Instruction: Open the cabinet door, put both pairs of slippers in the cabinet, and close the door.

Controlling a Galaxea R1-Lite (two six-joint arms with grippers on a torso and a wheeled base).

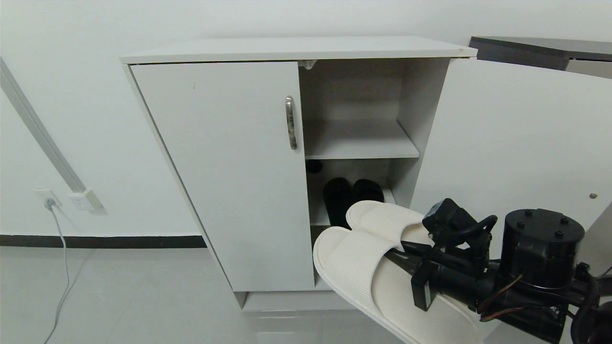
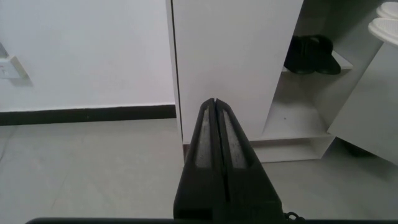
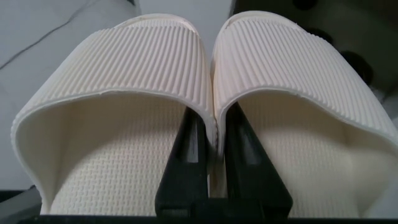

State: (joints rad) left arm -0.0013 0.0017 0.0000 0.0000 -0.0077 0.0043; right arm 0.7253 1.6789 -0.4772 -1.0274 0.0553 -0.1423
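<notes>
The white cabinet (image 1: 296,48) has its right door (image 1: 516,138) swung open and its left door (image 1: 229,167) shut. A black pair of slippers (image 1: 351,196) lies on the lower shelf, also seen as the black slippers (image 2: 314,55). My right gripper (image 1: 399,253) is shut on the inner edges of the white pair of slippers (image 1: 363,243), held side by side in front of the cabinet opening, toes toward it. In the right wrist view the fingers (image 3: 189,155) pinch the white slippers (image 3: 137,74) together. My left gripper (image 2: 215,106) is shut, empty, low over the floor facing the cabinet.
The upper shelf (image 1: 358,143) is bare. A metal handle (image 1: 290,123) sits on the left door. A wall socket with a cable (image 1: 48,203) is at the far left. A grey unit (image 1: 550,52) stands behind the open door. Light tiled floor (image 1: 119,296) lies in front.
</notes>
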